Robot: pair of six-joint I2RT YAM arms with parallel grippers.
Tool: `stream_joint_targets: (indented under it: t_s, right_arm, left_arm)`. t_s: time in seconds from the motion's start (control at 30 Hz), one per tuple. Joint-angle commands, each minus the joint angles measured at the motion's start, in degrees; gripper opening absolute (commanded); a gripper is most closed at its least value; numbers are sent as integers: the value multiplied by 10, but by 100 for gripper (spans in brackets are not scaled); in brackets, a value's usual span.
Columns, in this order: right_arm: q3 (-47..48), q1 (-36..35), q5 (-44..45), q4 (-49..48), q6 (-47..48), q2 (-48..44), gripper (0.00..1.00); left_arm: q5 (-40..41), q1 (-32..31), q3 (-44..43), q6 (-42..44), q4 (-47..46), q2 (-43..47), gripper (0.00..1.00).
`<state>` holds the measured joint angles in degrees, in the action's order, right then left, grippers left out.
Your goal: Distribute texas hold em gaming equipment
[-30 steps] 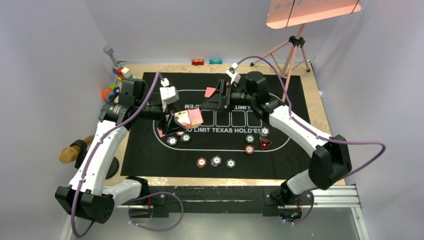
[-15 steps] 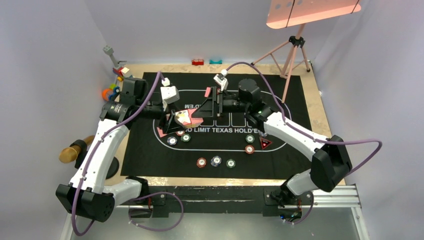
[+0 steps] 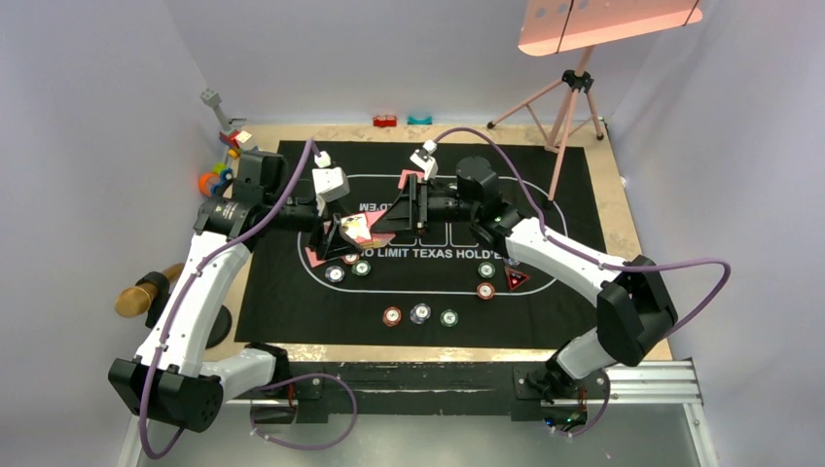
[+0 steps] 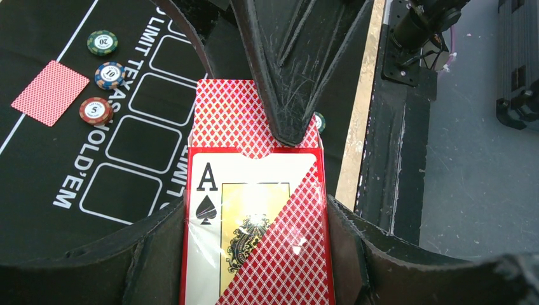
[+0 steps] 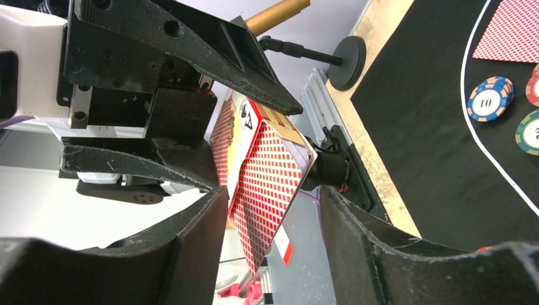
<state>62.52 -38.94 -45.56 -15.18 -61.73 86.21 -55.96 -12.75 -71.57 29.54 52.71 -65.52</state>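
Observation:
My left gripper (image 4: 257,244) is shut on a red card box (image 4: 254,222) with an ace of spades on its face, held above the mat's left middle (image 3: 358,229). Red-backed cards (image 4: 225,117) stick out of its far end. My right gripper (image 5: 273,235) reaches in from the right (image 3: 391,216). Its fingers (image 5: 191,248) straddle that end of the box (image 5: 264,171), with a gap showing on one side. One red-backed card (image 3: 410,178) lies at the far side of the mat, another (image 4: 49,92) near three chips (image 4: 110,75). More chips (image 3: 420,312) and the triangle marker (image 3: 516,279) lie nearer.
The black mat (image 3: 584,292) covers most of the table. Colourful toy blocks (image 3: 219,175) sit at the back left, and two small blocks (image 3: 386,121) at the far edge. A pink tripod (image 3: 569,97) stands back right. A brass-coloured stand (image 3: 146,292) is at the left edge.
My right gripper has moved left to the card box, and its jaws have narrowed around the box's end. The left arm and the box have stayed still.

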Motion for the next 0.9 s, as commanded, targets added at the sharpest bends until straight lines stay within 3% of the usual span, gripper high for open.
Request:
stream_joint_targets:
  t_s: [0.0, 0.57, 0.87]
  right_arm:
    - [0, 1, 2, -28, -11, 0, 55]
    - [-25, 7, 1, -27, -11, -12, 49]
    - [-41, 23, -1, -30, -15, -32, 41]
  left_arm:
    - [-35, 4, -25, 2, -30, 11, 0]
    - [-44, 4, -36, -2, -21, 17, 0]
    - [-49, 4, -38, -10, -25, 18, 0]
